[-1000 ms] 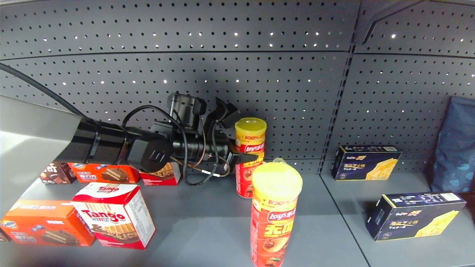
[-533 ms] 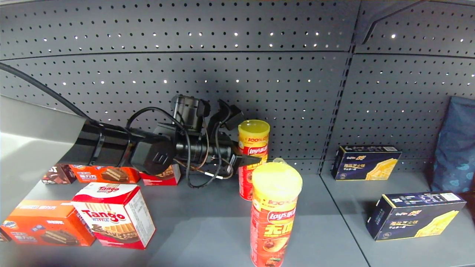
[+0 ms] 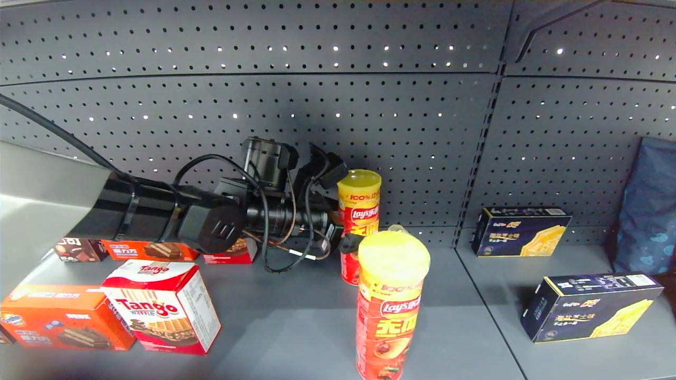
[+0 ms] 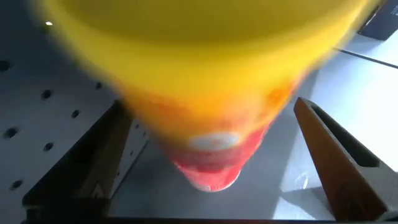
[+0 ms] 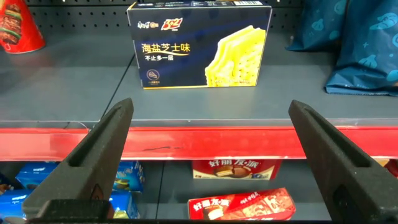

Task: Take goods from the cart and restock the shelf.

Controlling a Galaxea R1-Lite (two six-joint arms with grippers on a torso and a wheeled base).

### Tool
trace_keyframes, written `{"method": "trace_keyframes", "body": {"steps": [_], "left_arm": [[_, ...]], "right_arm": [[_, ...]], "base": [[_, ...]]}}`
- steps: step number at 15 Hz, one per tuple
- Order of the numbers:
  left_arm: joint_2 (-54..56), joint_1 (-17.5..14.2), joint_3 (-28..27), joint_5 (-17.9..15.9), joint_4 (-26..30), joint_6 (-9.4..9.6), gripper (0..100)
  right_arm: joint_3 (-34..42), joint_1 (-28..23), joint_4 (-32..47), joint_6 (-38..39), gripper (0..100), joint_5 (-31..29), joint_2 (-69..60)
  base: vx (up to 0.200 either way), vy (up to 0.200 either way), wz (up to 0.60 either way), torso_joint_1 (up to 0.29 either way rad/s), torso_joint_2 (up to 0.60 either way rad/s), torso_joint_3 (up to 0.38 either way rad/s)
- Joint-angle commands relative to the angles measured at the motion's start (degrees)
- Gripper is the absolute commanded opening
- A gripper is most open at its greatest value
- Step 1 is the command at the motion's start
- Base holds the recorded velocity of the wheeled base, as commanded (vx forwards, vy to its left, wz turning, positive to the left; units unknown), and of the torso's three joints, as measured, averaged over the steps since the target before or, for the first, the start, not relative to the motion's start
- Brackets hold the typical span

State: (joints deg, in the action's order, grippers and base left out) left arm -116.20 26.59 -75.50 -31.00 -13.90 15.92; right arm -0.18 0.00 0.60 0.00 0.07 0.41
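1. Seemingly this placement is all but finished. The rear chip can [image 3: 359,211] stands upright on the shelf [image 3: 296,316], just behind the front chip can [image 3: 391,301] and close to the pegboard back [image 3: 317,105].
2. The left gripper [image 3: 343,207] sits around the rear chip can with a finger on either side. The left wrist view shows clear space beside at least one finger, so I judge it is not clamping the can and holds nothing.
3. The right gripper [image 5: 211,162] has its fingers wide apart with nothing between them. It faces the red edge strip [image 5: 199,134] of the shelf, well right of the front chip can.
4. As I read it, the left arm has yet to draw back without knocking either can, and then more goods need fetching. How much stock waits cannot be told.
5. Other goods are stocked around the front chip can. To its left are a wafer box [image 3: 163,306] and orange cake boxes [image 3: 63,316]. To its right are two navy cracker boxes [image 3: 591,306] and a blue bag [image 3: 647,206].
6. Both cans carry a logo on a red-and-white band below a yellow lid, with large yellow characters lower down. The wafer box has bold red lettering on white. The navy cracker boxes show pale characters beside a picture of sandwich crackers. Most of this print is sharp enough to read, and none of it is copied out in these notes.
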Motion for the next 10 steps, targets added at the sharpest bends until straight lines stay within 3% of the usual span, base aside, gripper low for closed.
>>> {"method": "trace_keyframes", "body": {"steps": [1,4,5,7,8,10], "left_arm": [[5.63,-0.66,5.62,0.06,-1.84,0.08,100],[8.53,-1.71,9.23,0.06,-3.94,0.08,100],[11.79,-2.33,12.83,0.77,-4.74,0.08,100],[12.67,-3.12,13.62,4.37,-4.74,0.25,100],[13.28,-3.12,14.41,8.15,-4.74,0.25,100],[14.16,-3.03,16.17,9.03,-4.74,0.43,100]], "right_arm": [[0.01,0.00,0.02,0.00,100,0.01,0.11],[0.01,0.00,0.02,0.00,100,0.01,0.11],[0.01,0.00,0.02,0.00,100,0.01,0.11],[0.01,0.00,0.02,0.00,100,0.01,0.11],[0.01,0.00,0.02,0.00,100,0.01,0.11],[0.01,0.00,0.02,0.00,100,0.01,0.11]], "base": [[0.000,0.000,0.00,0.000,0.00,0.000],[0.000,0.000,0.00,0.000,0.00,0.000],[0.000,0.000,0.00,0.000,0.00,0.000],[0.000,0.000,0.00,0.000,0.00,0.000],[0.000,0.000,0.00,0.000,0.00,0.000],[0.000,0.000,0.00,0.000,0.00,0.000]]}}
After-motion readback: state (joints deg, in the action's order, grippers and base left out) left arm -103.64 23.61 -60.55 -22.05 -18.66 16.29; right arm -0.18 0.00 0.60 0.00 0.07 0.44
